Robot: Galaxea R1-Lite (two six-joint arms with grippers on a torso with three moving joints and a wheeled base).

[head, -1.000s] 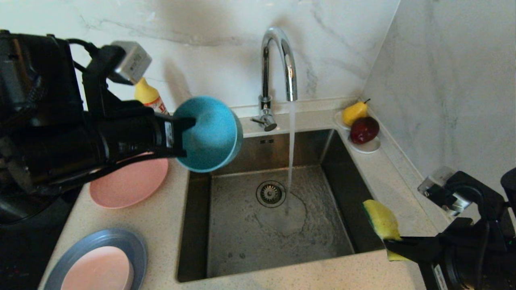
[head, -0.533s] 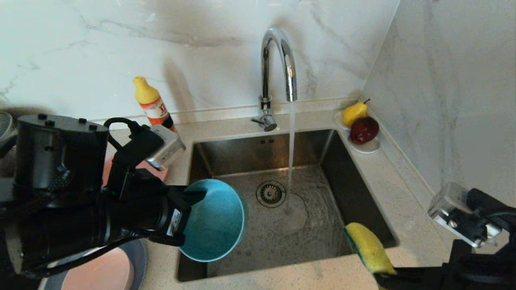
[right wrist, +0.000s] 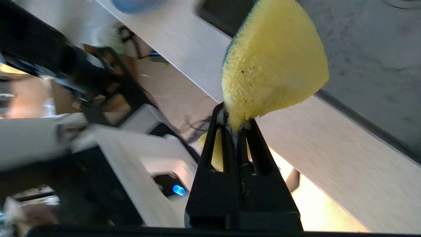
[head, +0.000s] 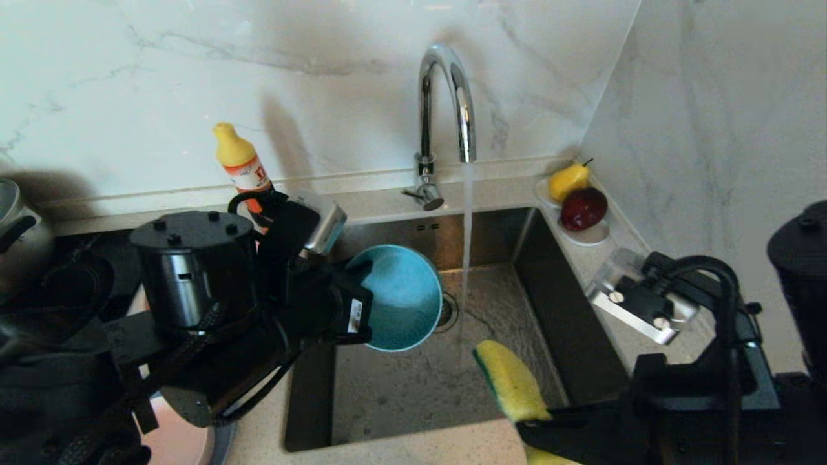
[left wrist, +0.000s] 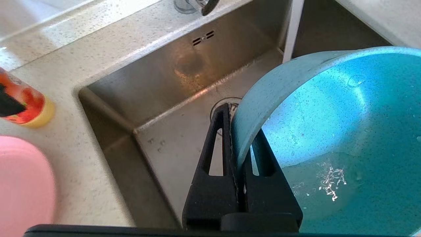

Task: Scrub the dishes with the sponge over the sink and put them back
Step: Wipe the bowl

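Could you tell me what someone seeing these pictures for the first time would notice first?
Probably the teal bowl, tipped on its side over the sink and pinched by its rim in the left gripper. Next, the yellow sponge held in the right gripper above the sink's near edge. Behind both, the tap pours a stream of water beside the bowl.

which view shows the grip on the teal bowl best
The left wrist view: the left gripper is shut on the teal bowl rim, one finger each side. The head view shows the bowl over the sink; the right wrist view doesn't show it clearly.
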